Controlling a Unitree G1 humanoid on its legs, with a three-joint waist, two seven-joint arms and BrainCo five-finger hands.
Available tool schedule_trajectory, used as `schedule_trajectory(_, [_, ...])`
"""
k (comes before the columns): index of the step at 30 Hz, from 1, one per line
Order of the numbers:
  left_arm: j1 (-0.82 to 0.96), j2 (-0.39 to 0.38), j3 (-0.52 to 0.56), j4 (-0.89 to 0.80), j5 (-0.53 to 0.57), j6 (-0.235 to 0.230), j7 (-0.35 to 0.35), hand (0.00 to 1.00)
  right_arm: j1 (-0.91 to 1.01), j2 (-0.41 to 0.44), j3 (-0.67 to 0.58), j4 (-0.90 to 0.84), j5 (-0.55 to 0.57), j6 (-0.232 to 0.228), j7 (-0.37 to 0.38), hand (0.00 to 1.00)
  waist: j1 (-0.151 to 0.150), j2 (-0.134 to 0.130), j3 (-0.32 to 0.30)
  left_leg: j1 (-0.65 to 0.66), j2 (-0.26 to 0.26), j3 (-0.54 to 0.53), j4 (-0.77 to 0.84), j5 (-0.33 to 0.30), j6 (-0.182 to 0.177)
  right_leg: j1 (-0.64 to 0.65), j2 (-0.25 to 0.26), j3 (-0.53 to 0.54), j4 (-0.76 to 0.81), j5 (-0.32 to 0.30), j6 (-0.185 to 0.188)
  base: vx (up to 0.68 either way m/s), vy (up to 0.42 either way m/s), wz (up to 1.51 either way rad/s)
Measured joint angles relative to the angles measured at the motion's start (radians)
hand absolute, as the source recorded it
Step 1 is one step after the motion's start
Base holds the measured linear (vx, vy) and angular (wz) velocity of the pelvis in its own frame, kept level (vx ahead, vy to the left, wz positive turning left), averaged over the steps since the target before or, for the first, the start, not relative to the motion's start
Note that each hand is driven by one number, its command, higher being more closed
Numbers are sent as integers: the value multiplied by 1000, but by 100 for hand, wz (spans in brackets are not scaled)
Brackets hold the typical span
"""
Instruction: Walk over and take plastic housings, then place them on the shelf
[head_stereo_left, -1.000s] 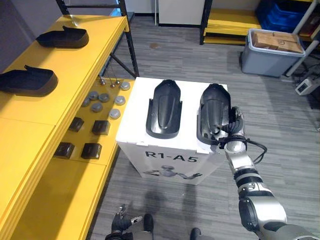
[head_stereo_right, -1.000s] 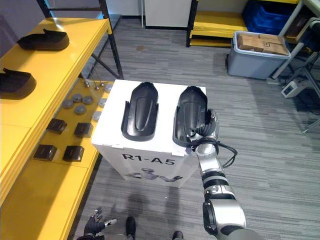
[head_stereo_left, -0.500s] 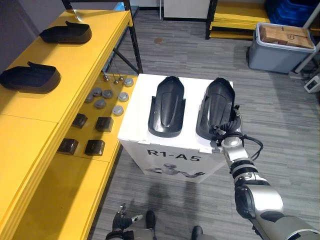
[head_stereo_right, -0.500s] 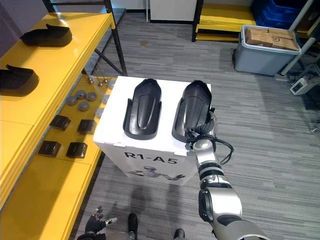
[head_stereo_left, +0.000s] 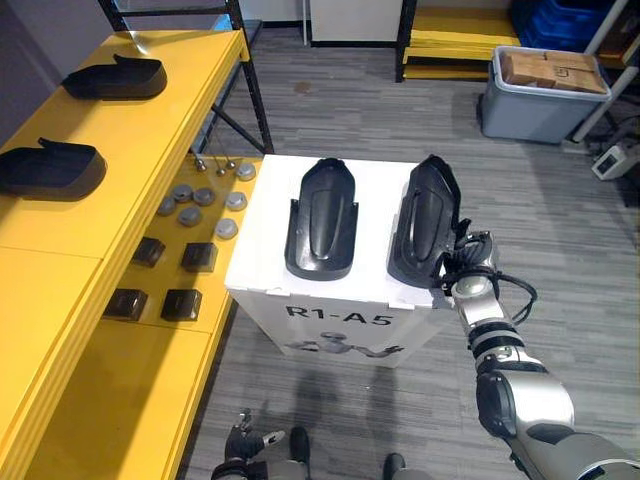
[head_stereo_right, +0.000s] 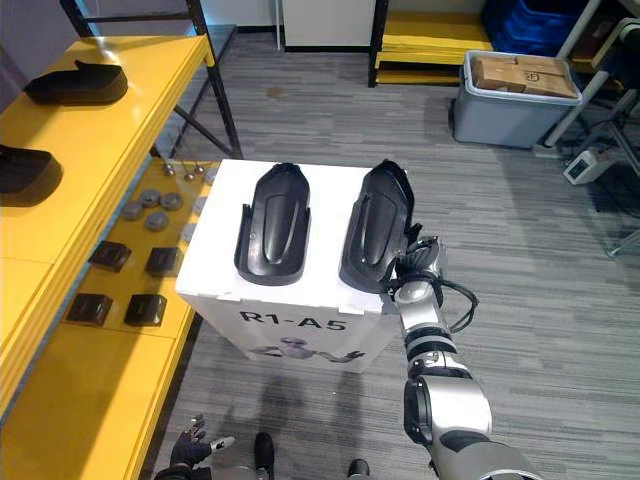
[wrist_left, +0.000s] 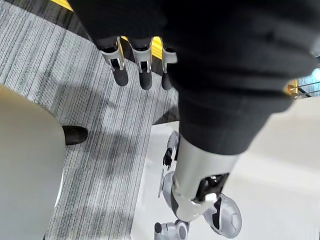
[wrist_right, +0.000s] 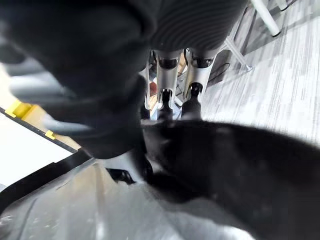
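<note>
Right hand (head_stereo_left: 468, 266) gripped the near right edge of the right housing (head_stereo_left: 424, 212), tilted up on the white box (head_stereo_left: 268, 252). Left housing (head_stereo_left: 322, 218) lay flat just beside it. Left hand (wrist_left: 141, 61) hung low, fingers relaxed.

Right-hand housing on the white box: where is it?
In the eye views the right housing stands tilted on the right side of the white box, beside the flat left housing, with the right hand gripping its near right edge.
</note>
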Motion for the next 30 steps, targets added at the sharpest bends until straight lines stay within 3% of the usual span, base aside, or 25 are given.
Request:
schedule_trajectory(8, [-3,1,-1,-4,0,9,-3,0,122,4,22,-127,-2,6,23,100,2,-1,-1,13,0,-6,0,-5,-6,8,0,-2,0,0,0,-32,11,1])
schedule_trajectory(16, [16,-11,29,-41,1,11,-6,0,281,12,18,-392,-25,13,33,100,-2,-1,-3,13,0,-7,4,-4,-5,7,0,-1,1,0,0,-8,3,0])
schedule_trajectory(30, [41,-16,46,-71,12,11,-19,0,428,47,17,-642,-47,1,-15,100,-7,0,-50,14,-1,-33,4,4,-3,16,1,-19,8,0,1,-27,7,4])
